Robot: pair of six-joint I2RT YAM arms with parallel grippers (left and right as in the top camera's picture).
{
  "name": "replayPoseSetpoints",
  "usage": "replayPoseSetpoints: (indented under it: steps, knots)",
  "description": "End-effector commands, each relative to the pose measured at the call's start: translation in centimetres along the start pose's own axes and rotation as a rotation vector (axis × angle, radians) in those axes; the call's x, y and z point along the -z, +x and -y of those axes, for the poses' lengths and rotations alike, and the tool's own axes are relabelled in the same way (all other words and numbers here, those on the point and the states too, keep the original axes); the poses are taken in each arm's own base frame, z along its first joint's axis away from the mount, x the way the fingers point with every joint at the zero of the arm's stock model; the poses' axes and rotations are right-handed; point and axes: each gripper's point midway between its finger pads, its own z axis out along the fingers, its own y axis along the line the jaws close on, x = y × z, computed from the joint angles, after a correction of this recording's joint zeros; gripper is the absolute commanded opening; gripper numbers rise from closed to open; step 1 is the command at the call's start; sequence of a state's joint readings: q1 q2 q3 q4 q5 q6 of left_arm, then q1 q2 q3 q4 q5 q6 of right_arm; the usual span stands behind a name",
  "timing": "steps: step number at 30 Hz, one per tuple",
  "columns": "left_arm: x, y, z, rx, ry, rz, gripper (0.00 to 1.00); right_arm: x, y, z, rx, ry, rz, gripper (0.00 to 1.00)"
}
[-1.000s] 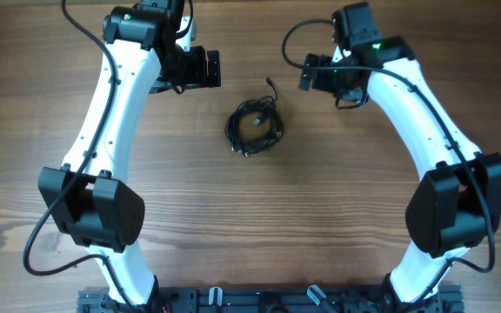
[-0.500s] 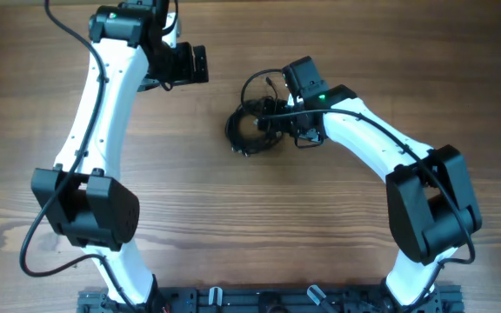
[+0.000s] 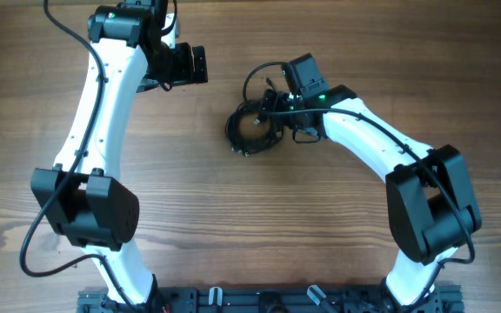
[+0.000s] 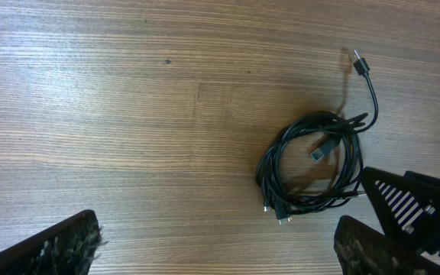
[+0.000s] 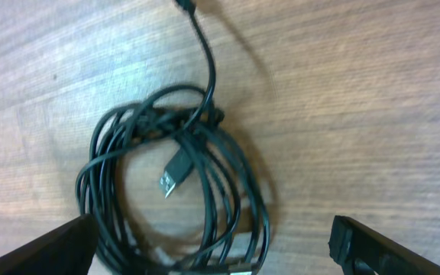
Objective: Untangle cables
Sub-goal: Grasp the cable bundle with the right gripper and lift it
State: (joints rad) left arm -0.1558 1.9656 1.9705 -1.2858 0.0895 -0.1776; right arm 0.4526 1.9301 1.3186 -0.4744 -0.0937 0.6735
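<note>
The wires' crossings inside the cables (image 3: 253, 129) cannot be made out; they are coiled on the table (image 3: 320, 200), with one plug end trailing from the coil's far side. The right tool (image 5: 216, 248) is spread wide over the coil's right side, grasping nothing, its fingers cropped. The left tool (image 3: 203, 64), also released, is well left of the coil. Bare wood is seen around the coil.
</note>
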Motion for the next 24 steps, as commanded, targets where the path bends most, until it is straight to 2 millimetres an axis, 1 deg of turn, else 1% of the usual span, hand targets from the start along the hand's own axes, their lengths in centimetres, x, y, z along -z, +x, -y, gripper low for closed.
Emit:
replayPoseSetpoints:
  steps: [1, 3, 4, 6, 12, 15, 16, 17, 19, 20, 21, 23, 24]
  knots:
    - [0.9, -0.8, -0.1, -0.013, -0.004, 0.042, 1.00, -0.6, -0.7, 1.1, 0.005, 0.064, 0.046, 1.00]
    - [0.9, -1.0, 0.0, -0.014, -0.002, 0.052, 1.00, -0.6, -0.8, 1.1, 0.027, 0.060, 0.050, 0.98]
    - [0.7, -1.1, 0.0, -0.015, -0.001, 0.053, 1.00, -0.6, -0.8, 1.0, 0.041, 0.060, 0.049, 0.94]
    - [0.6, -1.1, 0.0, -0.014, -0.003, 0.049, 1.00, -0.7, -0.8, 1.2, 0.048, 0.069, 0.052, 0.94]
    - [0.6, -1.1, -0.1, -0.014, -0.003, 0.049, 1.00, -3.1, -0.5, 2.1, 0.046, 0.094, 0.041, 0.95]
    - [0.6, -1.1, 0.0, -0.015, -0.003, 0.049, 1.00, -3.6, -0.8, 2.0, 0.074, 0.088, 0.055, 0.95]
    - [0.6, -1.1, 0.0, -0.015, -0.003, 0.048, 1.00, -3.7, -1.1, 1.9, 0.075, 0.086, 0.070, 0.95]
    - [0.6, -1.0, -0.1, -0.014, -0.004, 0.047, 1.00, -3.7, -1.9, 1.6, 0.088, 0.077, 0.104, 0.95]
    - [0.5, -0.8, -0.1, -0.014, -0.006, 0.038, 1.00, -3.5, -3.6, 0.1, 0.158, 0.028, 0.177, 0.99]
    - [0.5, -0.7, -0.2, -0.013, -0.008, 0.032, 1.00, -3.4, -4.3, -0.4, 0.075, 0.000, 0.205, 1.00]
    - [0.5, -0.7, -0.2, -0.013, -0.009, 0.031, 1.00, -3.4, -4.2, -0.3, -0.078, -0.013, 0.201, 0.99]
    - [0.5, -0.7, -0.2, -0.013, -0.011, 0.033, 1.00, -3.7, -3.0, -0.2, -0.467, -0.045, 0.135, 0.92]
    - [0.5, -0.7, -0.2, -0.013, -0.011, 0.031, 1.00, -3.7, -2.5, -0.4, -0.572, -0.057, 0.107, 0.92]
